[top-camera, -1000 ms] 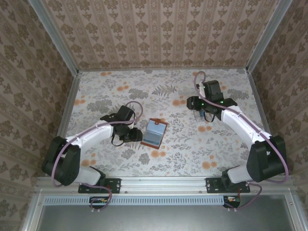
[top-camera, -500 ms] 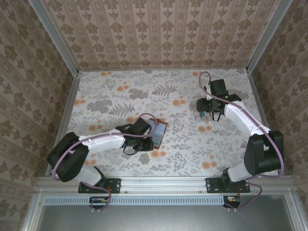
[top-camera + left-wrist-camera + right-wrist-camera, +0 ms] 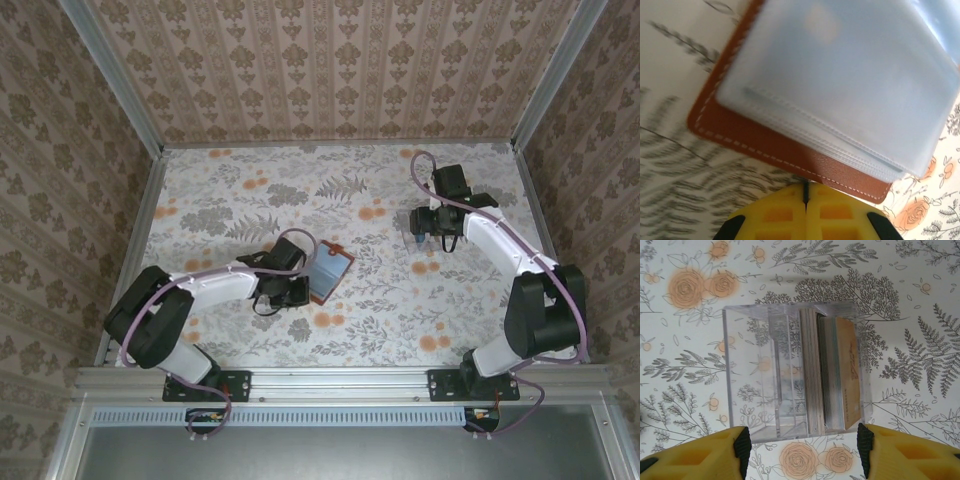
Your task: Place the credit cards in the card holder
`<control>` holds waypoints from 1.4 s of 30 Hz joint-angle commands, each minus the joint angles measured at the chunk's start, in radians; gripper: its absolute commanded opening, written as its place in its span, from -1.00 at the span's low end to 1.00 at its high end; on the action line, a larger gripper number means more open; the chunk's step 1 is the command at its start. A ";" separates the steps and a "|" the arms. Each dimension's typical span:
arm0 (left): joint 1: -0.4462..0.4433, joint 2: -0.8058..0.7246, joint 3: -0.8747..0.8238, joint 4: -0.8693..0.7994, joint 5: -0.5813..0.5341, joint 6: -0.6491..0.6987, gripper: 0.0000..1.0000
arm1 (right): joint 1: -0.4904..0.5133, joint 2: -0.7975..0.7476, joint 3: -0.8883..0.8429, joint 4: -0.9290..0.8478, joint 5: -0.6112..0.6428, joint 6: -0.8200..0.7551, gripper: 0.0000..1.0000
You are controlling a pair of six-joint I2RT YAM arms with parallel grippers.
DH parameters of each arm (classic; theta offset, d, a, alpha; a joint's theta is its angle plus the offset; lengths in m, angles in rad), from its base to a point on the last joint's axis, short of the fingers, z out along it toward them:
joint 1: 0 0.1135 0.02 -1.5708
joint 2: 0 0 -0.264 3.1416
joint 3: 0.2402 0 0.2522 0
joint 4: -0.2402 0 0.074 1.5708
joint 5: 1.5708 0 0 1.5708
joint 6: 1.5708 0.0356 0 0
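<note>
Since a sec ago the left arm has shifted a little and come down at the card holder (image 3: 329,273), which now lies a bit more tilted. The right arm has edged toward the right. Left tool (image 3: 805,194) has its yellow tips pressed together right at the holder's near brown edge; can't tell if any leather is nipped btwn them. The holder lies open mid-surface w/ its clear inner sleeves (image 3: 840,85) facing up. That view is blurred, so can't tell whether a sleeve has a card in it yet. Right tool (image 3: 803,445) hangs over a clear box (image 3: 755,375) at the back right, fingers well apart, one on each side of the box, gripping nothing. The credit cards (image 3: 832,375) stand on edge as a stack in the box's right half, a tan one outermost. Judged progress: early. The holder is open and prob. being steadied, but no card is lifted and the stack looks untouched. Left to do: pick a card, carry it over, slide it into a sleeve, repeat.
</note>
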 commanded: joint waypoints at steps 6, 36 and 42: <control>0.113 0.055 0.062 -0.123 -0.120 0.157 -0.94 | -0.004 0.028 0.029 -0.046 0.042 -0.008 0.24; 0.169 0.394 0.382 -0.046 -0.097 0.321 -1.00 | -0.009 0.192 0.060 0.045 0.247 0.014 0.28; 0.169 0.442 0.447 -0.040 -0.078 0.324 -1.00 | -0.009 0.237 0.082 0.039 0.240 0.010 0.29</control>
